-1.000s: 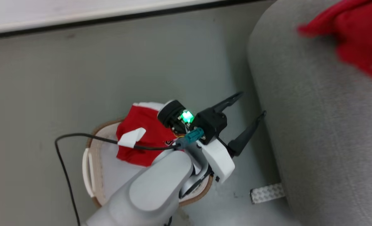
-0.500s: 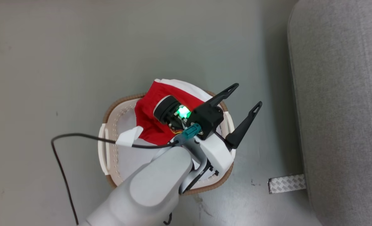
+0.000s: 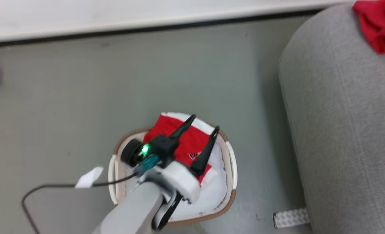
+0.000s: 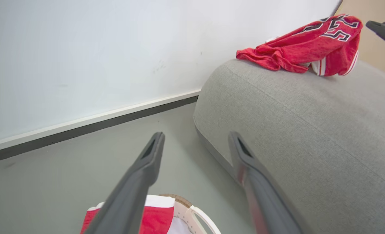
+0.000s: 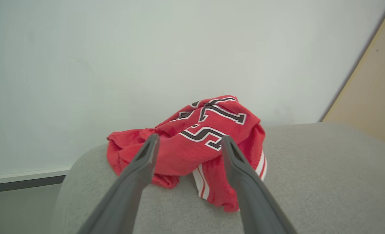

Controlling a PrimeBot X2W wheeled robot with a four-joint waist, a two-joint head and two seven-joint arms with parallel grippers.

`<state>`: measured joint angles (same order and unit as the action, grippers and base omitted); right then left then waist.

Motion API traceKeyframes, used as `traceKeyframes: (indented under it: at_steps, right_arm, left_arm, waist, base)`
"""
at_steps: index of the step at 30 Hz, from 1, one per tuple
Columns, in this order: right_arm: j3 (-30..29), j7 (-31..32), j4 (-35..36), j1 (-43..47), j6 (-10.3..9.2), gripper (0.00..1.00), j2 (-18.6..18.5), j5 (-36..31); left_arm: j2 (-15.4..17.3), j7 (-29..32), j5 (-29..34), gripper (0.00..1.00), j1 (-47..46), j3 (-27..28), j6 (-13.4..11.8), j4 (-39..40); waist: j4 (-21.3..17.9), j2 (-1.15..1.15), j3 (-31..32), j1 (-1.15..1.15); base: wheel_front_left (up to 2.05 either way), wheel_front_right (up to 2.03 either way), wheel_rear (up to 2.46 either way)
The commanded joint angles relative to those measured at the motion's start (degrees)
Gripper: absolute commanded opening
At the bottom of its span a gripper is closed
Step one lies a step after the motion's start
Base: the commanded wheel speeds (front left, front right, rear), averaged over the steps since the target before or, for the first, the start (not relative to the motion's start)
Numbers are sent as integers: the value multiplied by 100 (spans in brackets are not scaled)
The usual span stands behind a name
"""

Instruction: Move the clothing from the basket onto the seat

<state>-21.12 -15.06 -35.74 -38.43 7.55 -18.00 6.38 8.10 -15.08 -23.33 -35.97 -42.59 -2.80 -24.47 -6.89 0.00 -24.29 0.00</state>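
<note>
You have the grey seat (image 3: 341, 130) on the right. The jersey (image 5: 192, 143) already lies crumpled on its end near the wall, long axis along the wall, striped hem toward your right hand (image 5: 190, 139), which is wide and empty. 1 garment remains: the shorts (image 3: 195, 144) in the basket (image 3: 233, 162), white trim over the far rim. Your left hand (image 3: 204, 123) hovers above them, wide. I judge the next move is to draw it back to the left of the basket, still open.

My left pincer (image 3: 204, 123) hangs spread above the basket (image 3: 232, 162); red shorts (image 3: 192, 143) heap at its far rim, white padding (image 3: 212, 191) nearer. A lane of floor (image 3: 257, 156) runs between basket and seat (image 3: 341, 130) flank, tape strip (image 3: 290, 218) in it. Ahead of my right pincer (image 5: 190, 139) the jersey (image 5: 212, 130) lies crumpled on the seat top, wall (image 5: 114, 48) behind.
</note>
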Motion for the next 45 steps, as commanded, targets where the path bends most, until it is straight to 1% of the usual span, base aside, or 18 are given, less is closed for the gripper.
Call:
traceKeyframes:
  at_steps: [1,4,8,11,15,22,27,32,40,45]
  right_arm:
    - [5,-14,176,261,-12,100,86,-43]
    - [102,-8,836,839,-12,100,321,-109]
    - [331,-7,1572,1622,-12,100,585,-106]
    - [497,-7,1966,2150,-12,100,748,-176]
    - [696,-7,2253,2739,-12,100,971,-181]
    - [932,-7,2332,3512,-12,100,1261,-295]
    - [1114,-7,2231,3928,-12,100,1401,-447]
    - [1351,-7,2096,4105,-12,100,1477,-456]
    - [1451,-7,2034,4021,-12,100,1507,-392]
    - [1502,-7,2038,3938,-12,100,1509,-388]
  left_arm:
    - [79,-9,-74,100,228,110,-45,95]
    - [141,-7,7,100,723,503,-177,457]
    - [156,-7,150,100,1402,1012,-229,781]
    - [102,-7,270,100,1861,1389,-206,944]
    - [21,-8,420,100,2390,1875,-112,1025]
    - [-158,-8,742,100,3061,2553,117,989]
    - [-315,-8,911,100,3377,2935,246,1032]
    - [-433,-8,1051,100,3585,3214,342,1059]
    - [-505,-8,1150,100,3652,3333,475,1104]
    - [-513,-8,1144,100,3586,3326,503,1134]
  waist:
    - [5,0,400,0]
    - [103,0,785,0]
    - [300,0,1271,0]
    - [477,0,1611,0]
    - [702,0,1956,0]
    - [1006,0,2406,0]
    - [1142,0,2530,0]
    - [1227,0,2576,0]
    - [1307,0,2558,0]
    - [1246,0,2492,0]
  base:
    - [0,0,0]
    - [0,0,0]
    - [0,0,0]
    - [0,0,0]
    - [0,0,0]
    - [0,0,0]
    - [0,0,0]
    - [0,0,0]
    - [0,0,0]
    - [0,0,0]
